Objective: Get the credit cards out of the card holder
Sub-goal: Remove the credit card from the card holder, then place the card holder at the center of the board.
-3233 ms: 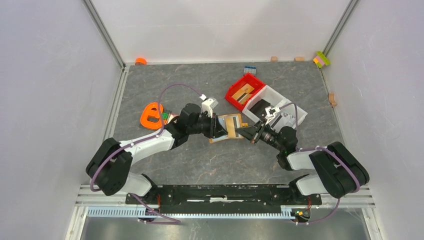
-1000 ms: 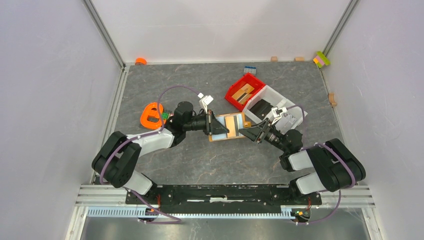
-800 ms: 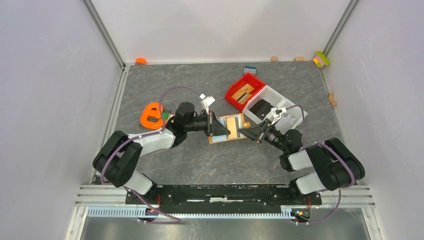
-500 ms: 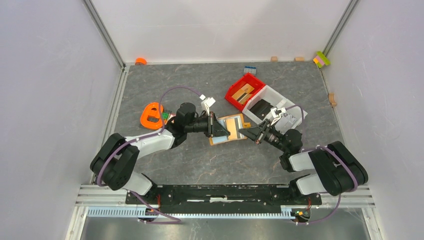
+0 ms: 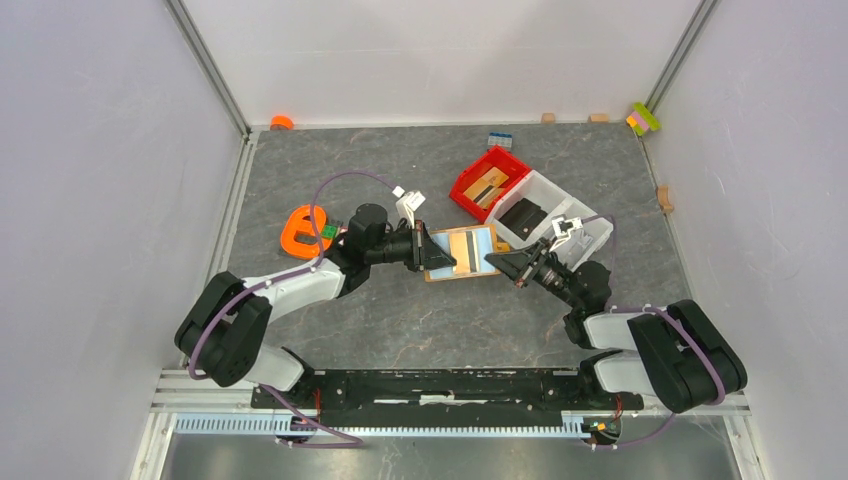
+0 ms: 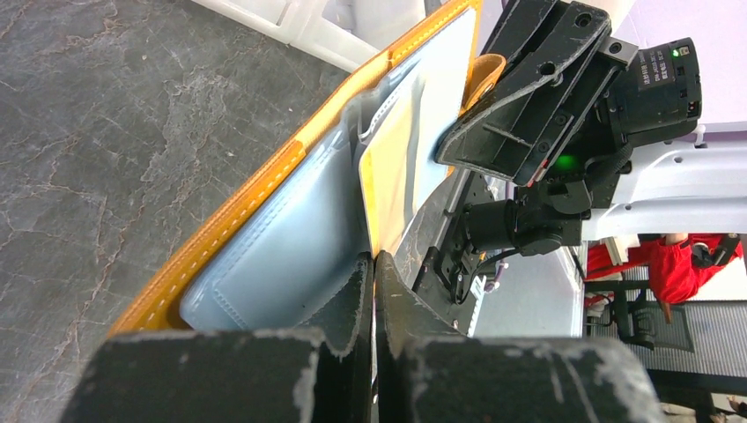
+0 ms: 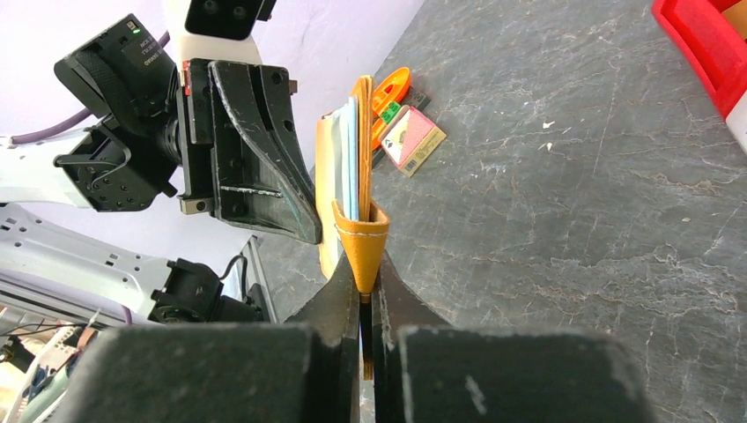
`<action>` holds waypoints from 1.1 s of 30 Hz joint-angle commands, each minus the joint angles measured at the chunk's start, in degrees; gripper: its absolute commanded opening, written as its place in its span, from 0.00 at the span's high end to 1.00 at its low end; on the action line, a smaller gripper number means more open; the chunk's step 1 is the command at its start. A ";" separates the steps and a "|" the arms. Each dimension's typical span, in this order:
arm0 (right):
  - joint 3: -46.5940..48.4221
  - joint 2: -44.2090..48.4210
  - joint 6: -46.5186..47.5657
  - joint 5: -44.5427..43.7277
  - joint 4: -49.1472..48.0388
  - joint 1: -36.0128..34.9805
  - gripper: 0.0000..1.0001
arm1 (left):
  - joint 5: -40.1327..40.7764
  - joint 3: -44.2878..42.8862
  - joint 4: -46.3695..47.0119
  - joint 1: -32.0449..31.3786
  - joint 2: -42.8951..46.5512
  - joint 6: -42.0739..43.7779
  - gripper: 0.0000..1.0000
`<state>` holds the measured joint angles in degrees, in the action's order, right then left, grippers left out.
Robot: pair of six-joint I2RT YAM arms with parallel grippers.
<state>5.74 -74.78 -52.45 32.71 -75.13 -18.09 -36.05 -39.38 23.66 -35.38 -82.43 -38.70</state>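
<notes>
The card holder [image 5: 478, 243] is an open orange wallet with pale blue-grey lining, held off the table between both arms. My left gripper [image 5: 434, 254] is shut on a thin yellowish credit card [image 6: 388, 176] that sticks out of a slot in the lining [image 6: 291, 238]. My right gripper [image 7: 361, 284] is shut on the wallet's orange end tab [image 7: 362, 240], opposite the left gripper [image 7: 255, 150]. A small pinkish-red and yellow box lies on the table beside the orange ring. Any other cards in the slots are hidden.
A red bin [image 5: 488, 182] and a white bin [image 5: 555, 215] stand just behind the right arm. An orange ring-shaped object [image 5: 303, 228] lies left of the left arm. Small blocks [image 5: 548, 118] line the back wall, and a blue piece [image 5: 499, 139] sits near the red bin.
My right gripper has shut on the wallet's end tab. The wallet has shifted slightly up and to the right between the two grippers. The left gripper has shut.
</notes>
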 commanded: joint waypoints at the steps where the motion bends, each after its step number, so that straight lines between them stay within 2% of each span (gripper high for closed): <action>1: -1.05 0.13 -0.07 -1.60 -3.61 1.55 1.00 | 3.07 0.19 -0.31 1.23 2.23 1.90 0.98; 7: -2.05 1.72 0.03 -2.79 -2.53 2.71 1.00 | 5.45 0.34 -2.39 1.93 2.70 2.27 0.98; 21: -2.07 0.46 -1.08 -2.08 -3.71 3.28 1.00 | 5.03 0.26 -2.47 2.58 1.91 1.52 0.98; 33: 2.59 -6.58 1.52 -2.90 9.91 3.15 0.97 | 6.95 0.01 -4.59 2.67 2.43 2.17 0.98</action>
<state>5.30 -79.90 -52.82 30.52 -69.32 -14.98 -30.26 -39.13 18.87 -32.97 -81.80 -38.59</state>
